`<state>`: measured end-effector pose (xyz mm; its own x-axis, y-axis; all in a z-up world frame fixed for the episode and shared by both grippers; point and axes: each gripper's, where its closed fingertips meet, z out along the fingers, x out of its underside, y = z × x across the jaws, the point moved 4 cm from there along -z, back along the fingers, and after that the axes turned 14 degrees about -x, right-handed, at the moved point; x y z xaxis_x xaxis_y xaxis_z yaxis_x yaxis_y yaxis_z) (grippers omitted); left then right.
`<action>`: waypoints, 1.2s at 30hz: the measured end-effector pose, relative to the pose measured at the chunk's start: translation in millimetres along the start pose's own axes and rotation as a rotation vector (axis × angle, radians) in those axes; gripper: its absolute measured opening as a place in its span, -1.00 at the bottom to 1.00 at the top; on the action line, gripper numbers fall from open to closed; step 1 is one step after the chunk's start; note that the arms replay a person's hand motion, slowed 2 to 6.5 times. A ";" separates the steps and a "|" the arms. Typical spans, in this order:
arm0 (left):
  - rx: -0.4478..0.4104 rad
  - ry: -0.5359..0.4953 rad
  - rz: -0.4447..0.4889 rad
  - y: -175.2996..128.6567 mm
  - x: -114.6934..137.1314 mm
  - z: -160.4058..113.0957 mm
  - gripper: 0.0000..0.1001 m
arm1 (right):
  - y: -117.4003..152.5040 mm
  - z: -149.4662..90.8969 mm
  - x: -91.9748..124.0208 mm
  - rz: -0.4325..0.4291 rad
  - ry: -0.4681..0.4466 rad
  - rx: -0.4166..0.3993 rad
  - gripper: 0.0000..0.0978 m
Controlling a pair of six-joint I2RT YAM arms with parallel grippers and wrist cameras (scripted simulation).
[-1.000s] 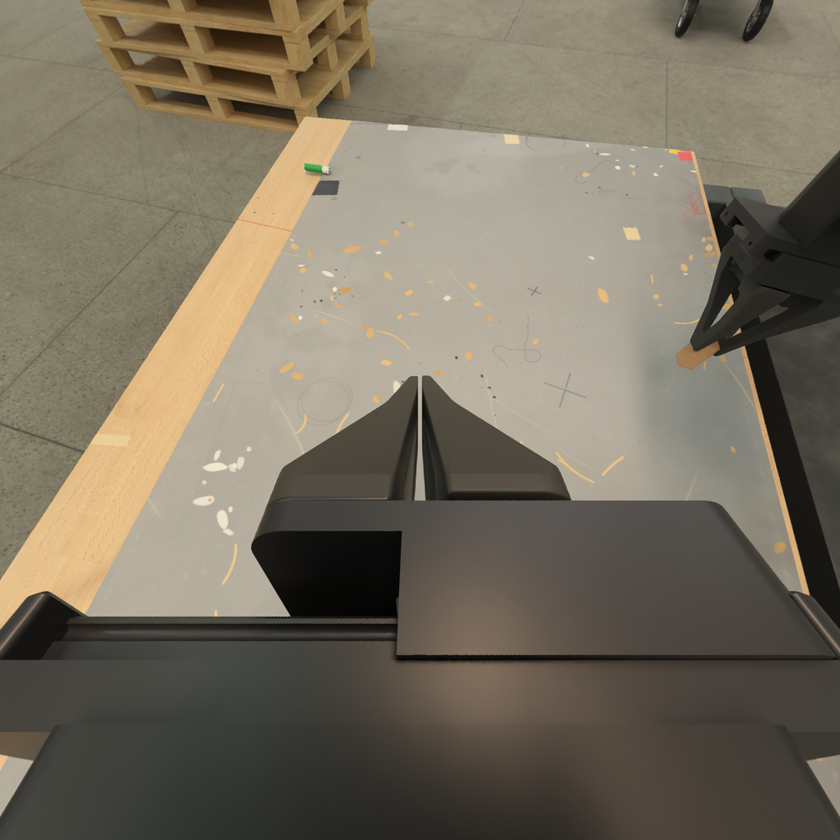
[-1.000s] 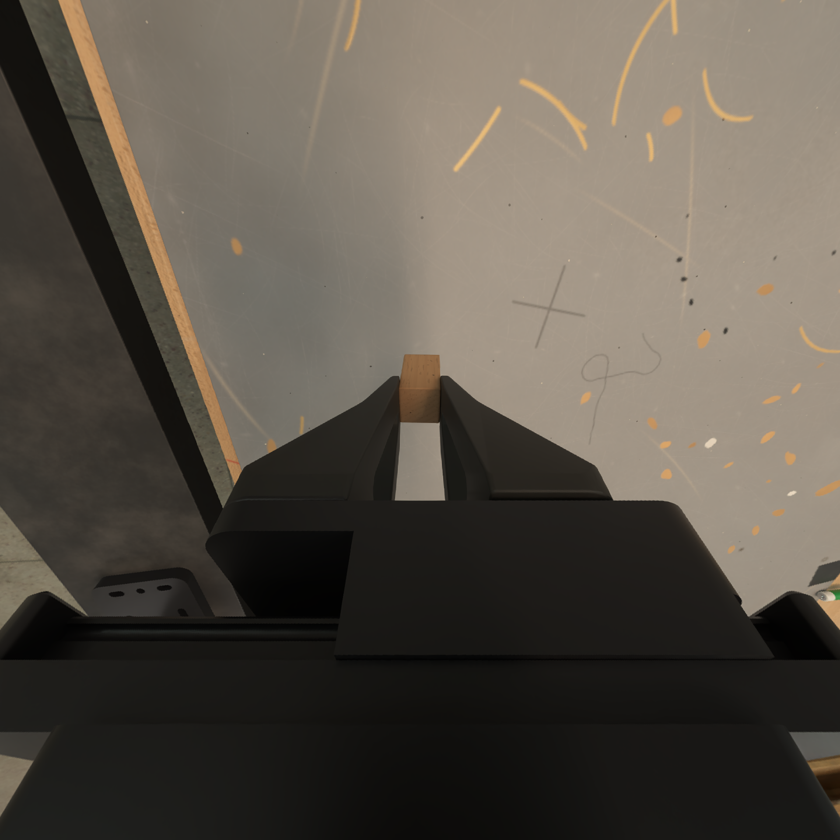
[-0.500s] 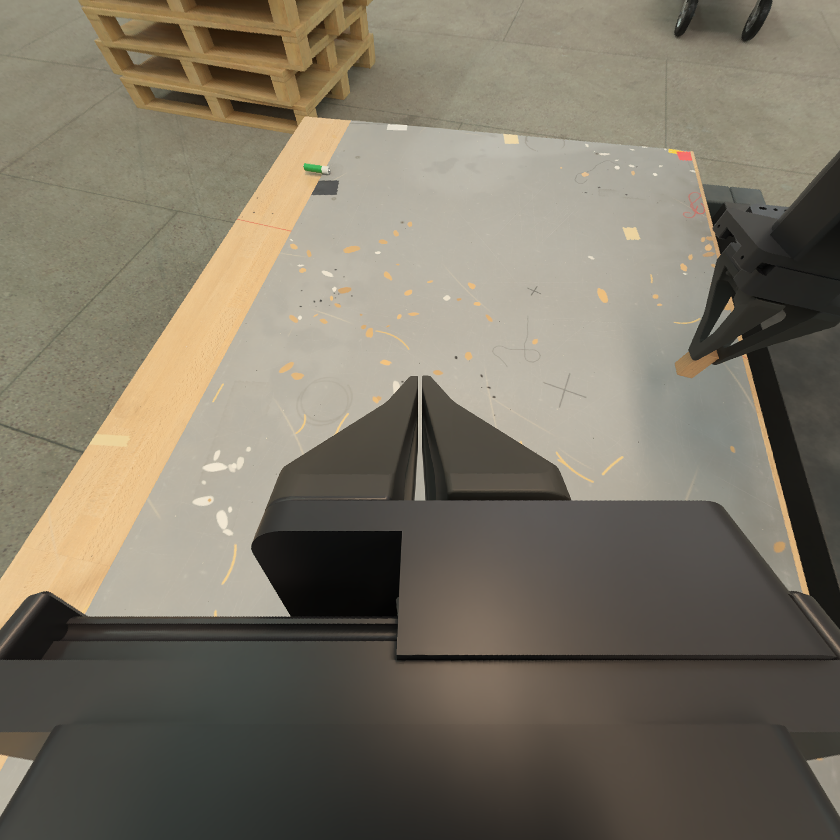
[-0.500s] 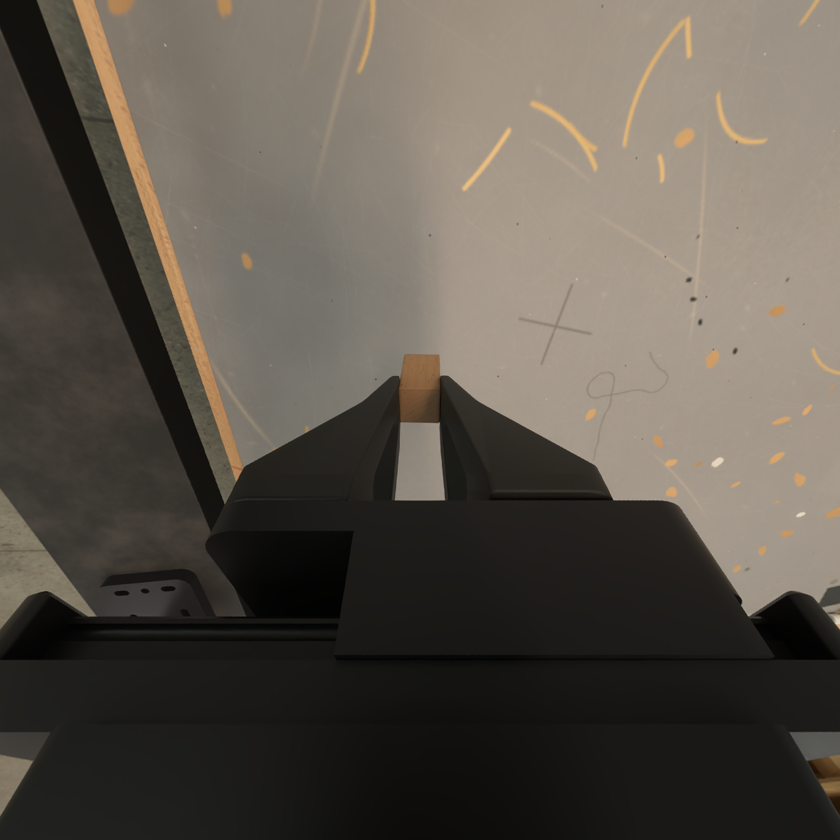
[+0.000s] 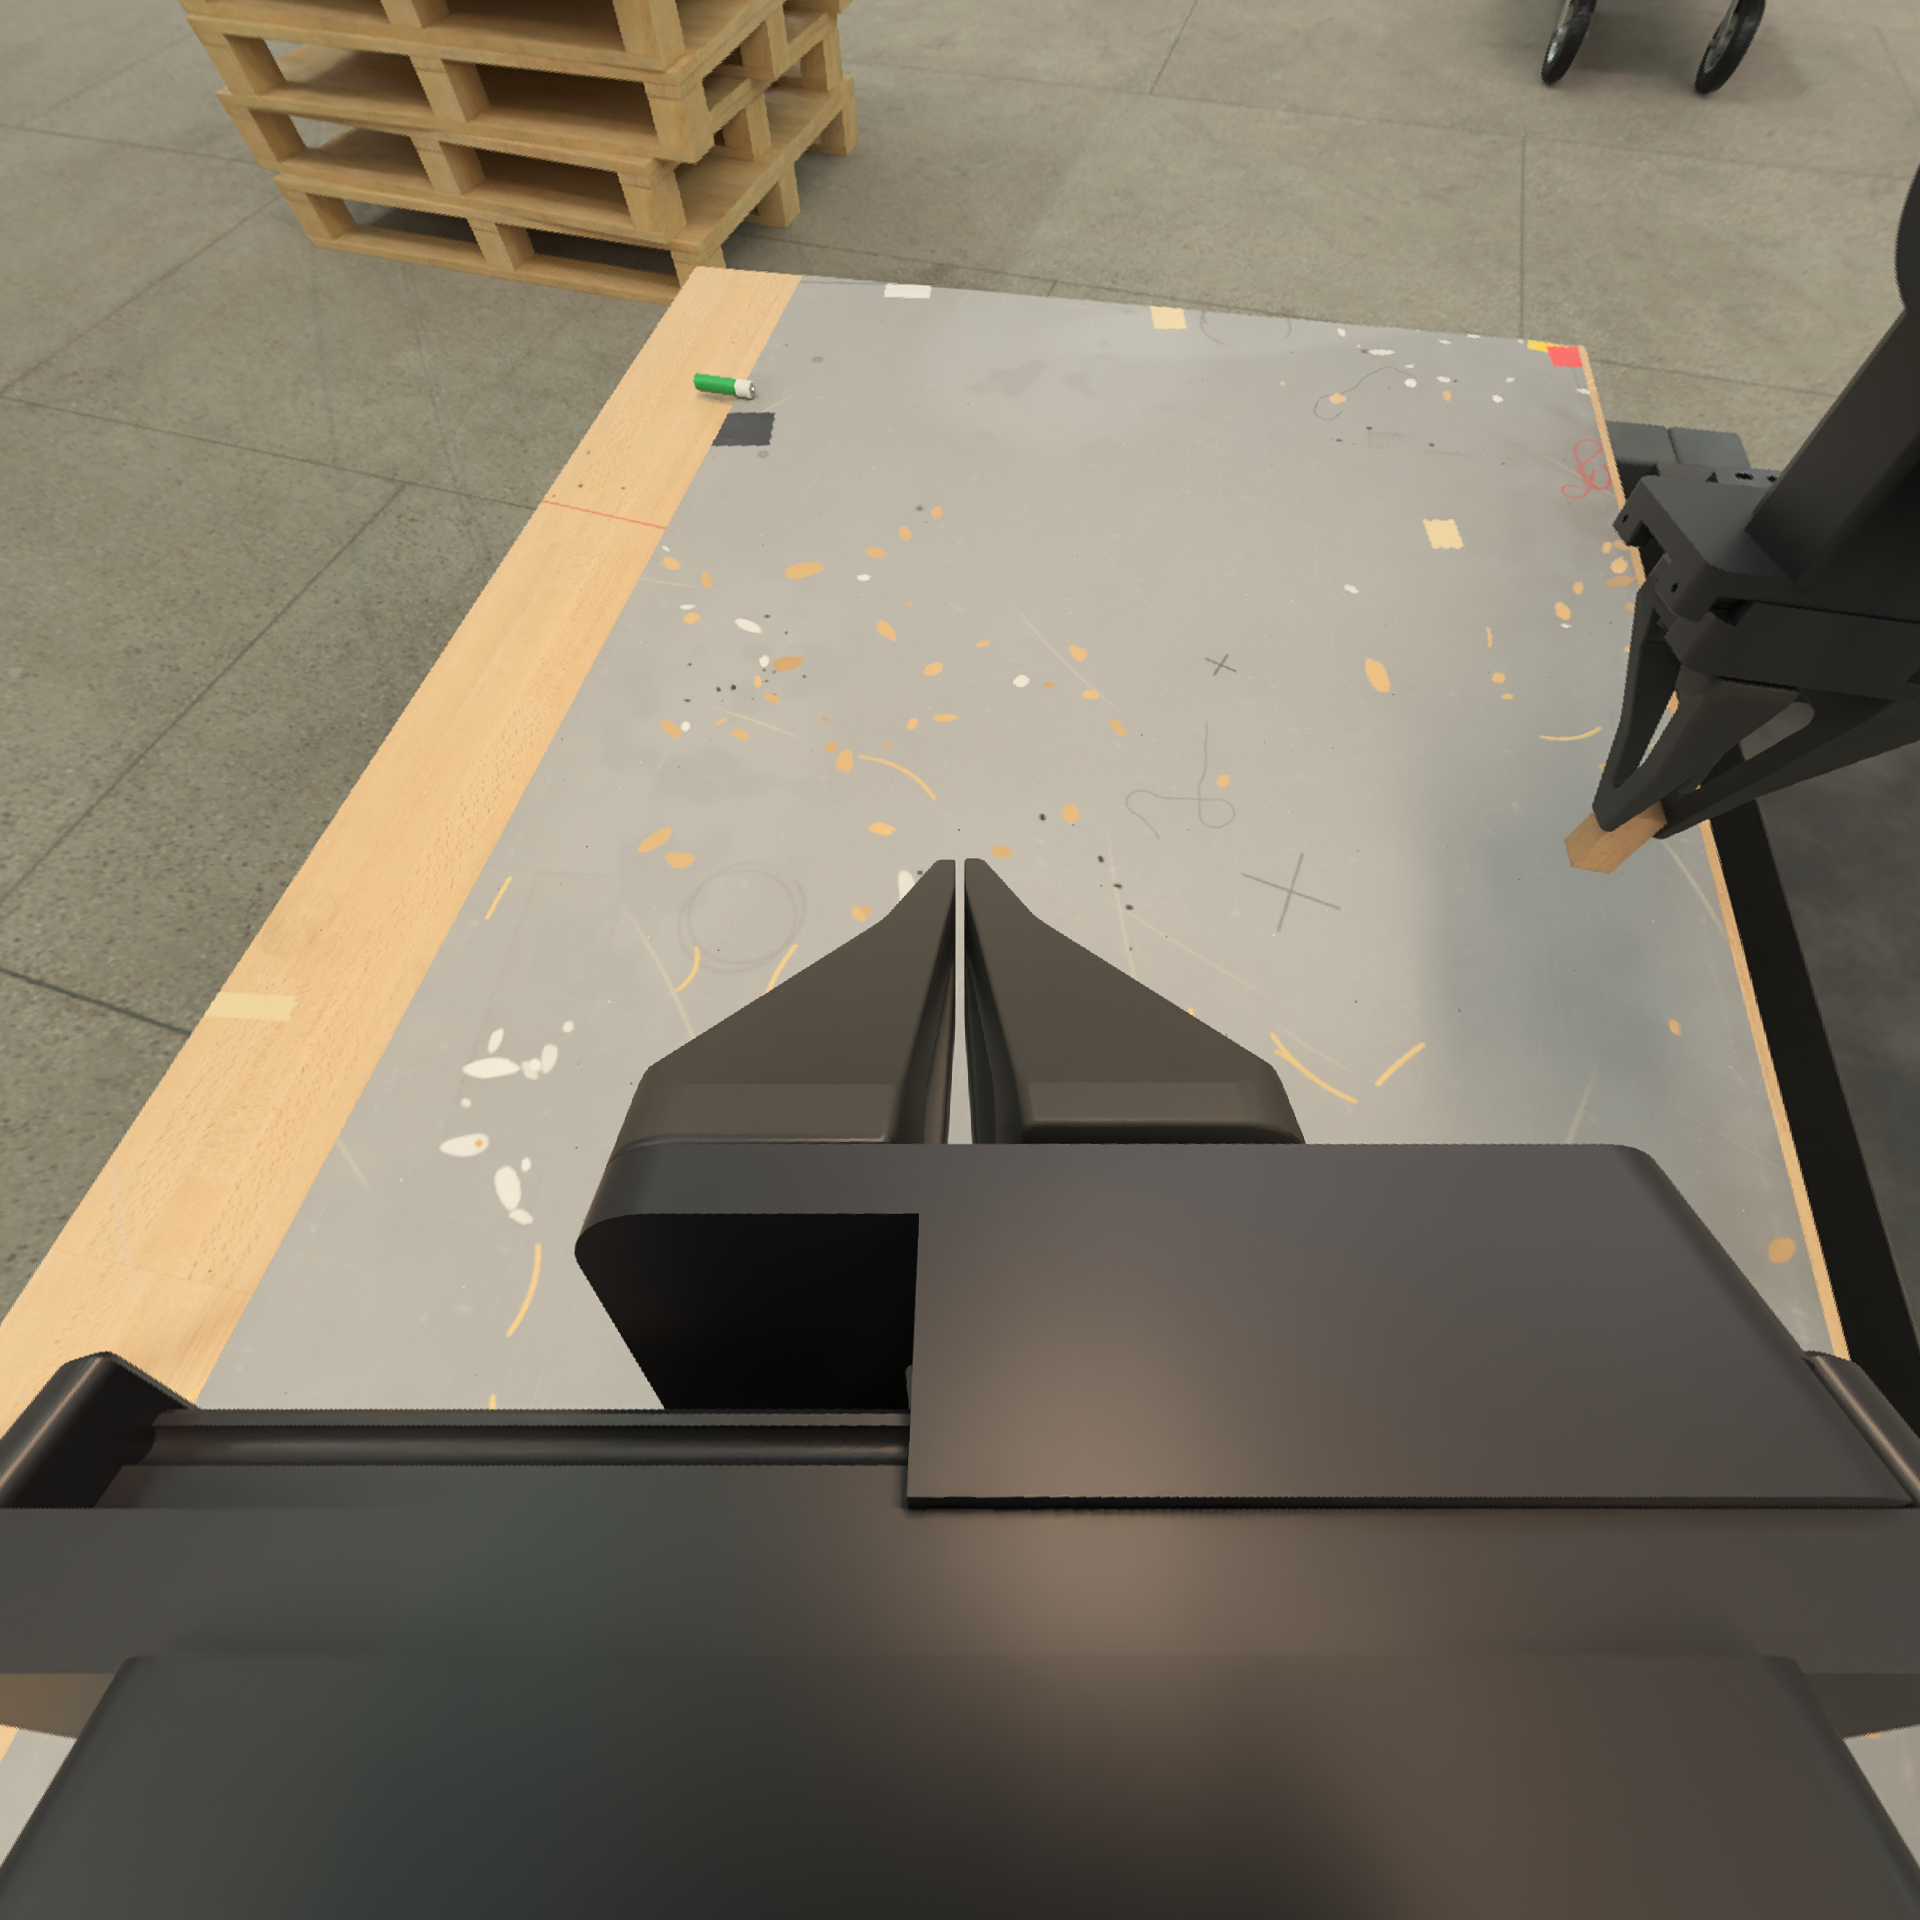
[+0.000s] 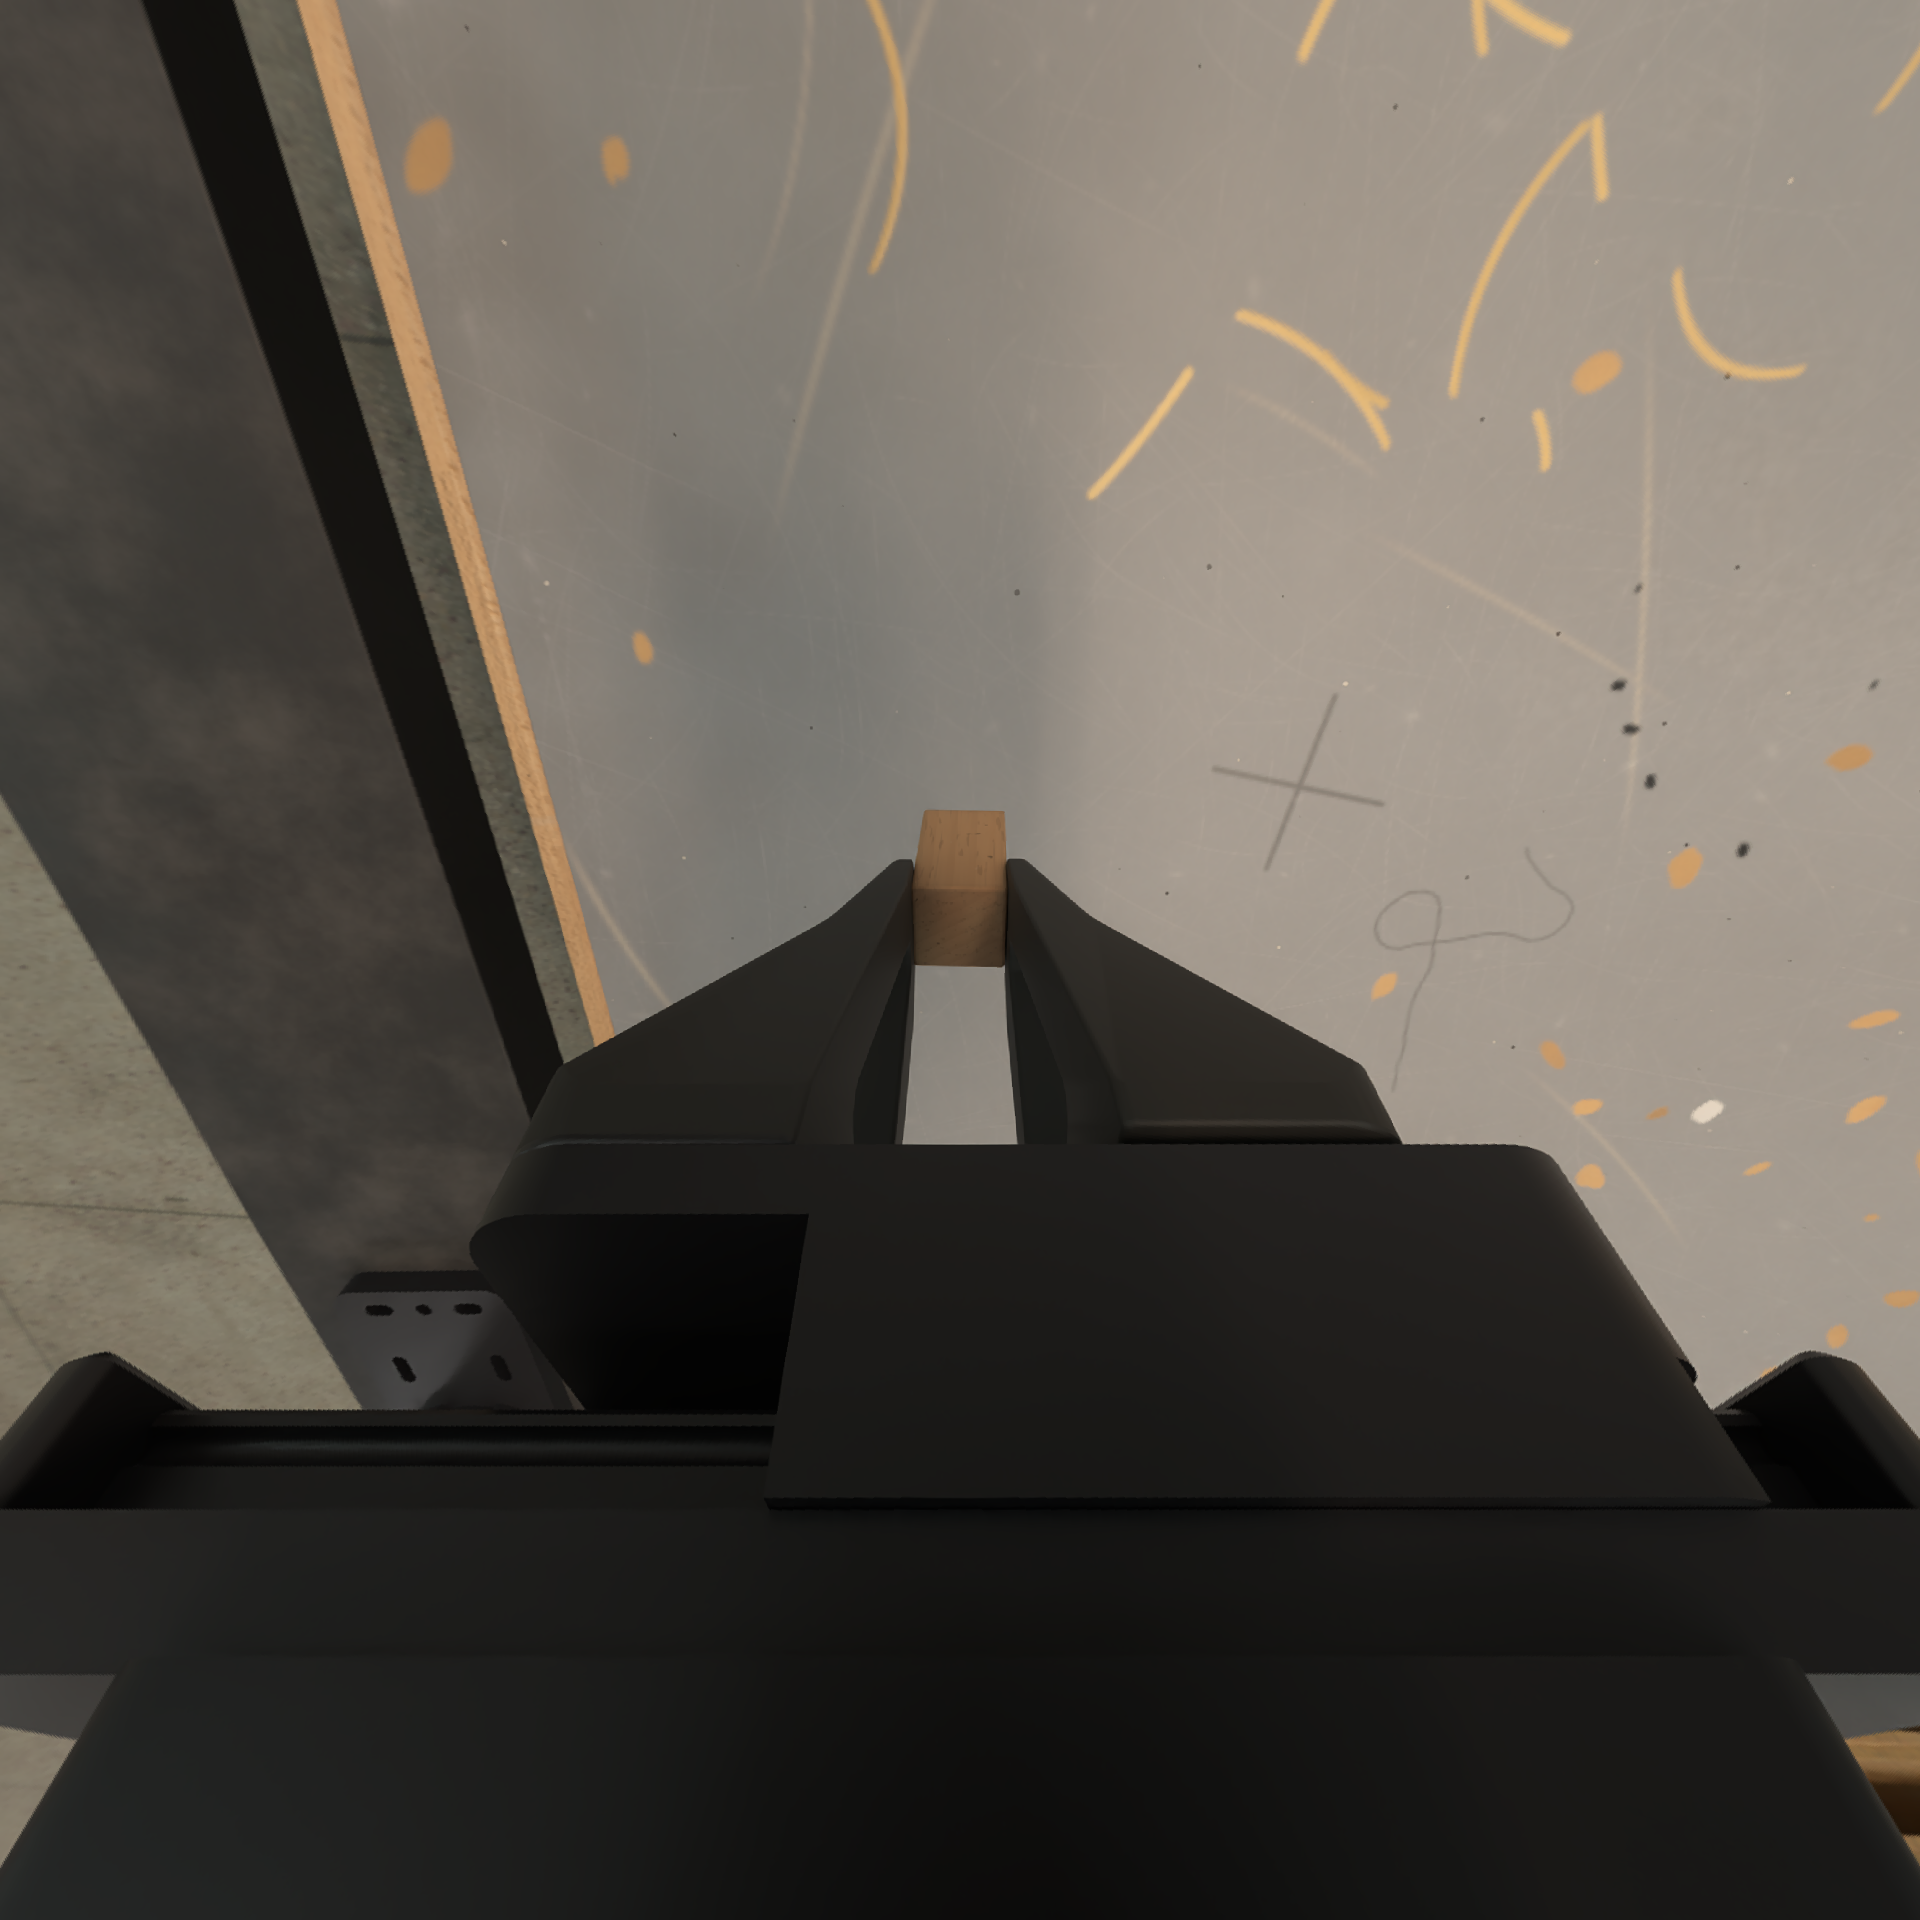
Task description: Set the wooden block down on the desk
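The right end effector (image 6: 959, 883) pinches the wooden block (image 6: 961, 888) at its fingertips, low over the grey bench (image 5: 1091, 499) near its right edge — the lowering step, I judge. Next: gentle contact, then release. The left end effector (image 5: 958, 871) hangs pressed together, empty

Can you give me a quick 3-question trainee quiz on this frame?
1. True or false: the left end effector holds the wooden block.
2. Which is nearest the block? A) green marker B) right desk edge C) pallets
3. Fill in: the right end effector is shut on the ____.

Key: 1 false; 2 B; 3 wooden block.
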<state>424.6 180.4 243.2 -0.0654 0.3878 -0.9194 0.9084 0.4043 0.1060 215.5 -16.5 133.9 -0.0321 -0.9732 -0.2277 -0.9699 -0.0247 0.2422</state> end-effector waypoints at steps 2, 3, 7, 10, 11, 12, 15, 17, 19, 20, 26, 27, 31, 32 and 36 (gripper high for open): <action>0.000 0.000 0.000 0.0 0.0 0.0 -0.97 | 0.0 -2.2 -0.9 0.007 -0.005 -0.019 -0.70; 0.000 0.000 0.000 0.0 0.0 0.0 -0.97 | 0.1 -3.5 -1.4 0.010 -0.008 -0.030 -0.70; 0.000 0.000 0.000 0.0 0.0 0.0 -0.97 | 0.8 -9.3 -3.4 0.029 -0.022 -0.076 -0.70; 0.000 0.000 0.000 0.0 0.0 0.0 -0.97 | 1.8 -13.7 -4.9 0.046 -0.028 -0.118 -0.70; 0.000 0.000 0.000 0.0 0.0 0.0 -0.97 | 2.1 -15.0 -5.3 0.053 -0.029 -0.132 -0.70; 0.000 0.000 0.000 0.0 0.0 0.0 -0.97 | 2.5 -16.3 -5.7 0.059 -0.029 -0.146 -0.70; 0.000 0.000 0.000 0.0 0.0 0.0 -0.97 | 3.8 -19.7 -6.7 0.075 -0.027 -0.185 -0.70; 0.000 0.000 0.000 0.0 0.0 0.0 -0.97 | 4.4 -21.6 -7.1 0.083 -0.026 -0.206 -0.70; 0.000 0.000 0.000 0.0 0.0 0.0 -0.97 | 4.8 -23.4 -7.4 0.088 -0.024 -0.220 -0.70; 0.000 0.000 0.000 0.0 0.0 0.0 -0.97 | 4.8 -24.1 -7.5 0.089 -0.023 -0.224 -0.70; 0.000 0.000 0.000 0.0 0.0 0.0 -0.97 | 4.2 -27.7 -8.2 0.087 -0.020 -0.223 -0.70; 0.000 0.000 0.000 0.0 0.0 0.0 -0.97 | 3.9 -27.8 -8.1 0.087 -0.019 -0.221 -0.70; 0.000 0.000 0.000 0.0 0.0 0.0 -0.97 | 4.0 -28.7 -7.7 0.086 -0.019 -0.216 -0.70; 0.000 0.000 0.000 0.0 0.0 0.0 -0.97 | 4.6 -29.2 -7.4 0.086 -0.019 -0.216 -0.70; 0.000 0.000 0.000 0.0 0.0 0.0 -0.97 | 8.3 -31.2 -4.5 0.083 -0.023 -0.212 -0.70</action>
<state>424.6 180.4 243.2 -0.0653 0.3878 -0.9194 0.9084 0.4043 0.1060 215.0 -19.4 166.3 -0.1171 -0.9685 -0.2199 -0.8915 0.0050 0.4530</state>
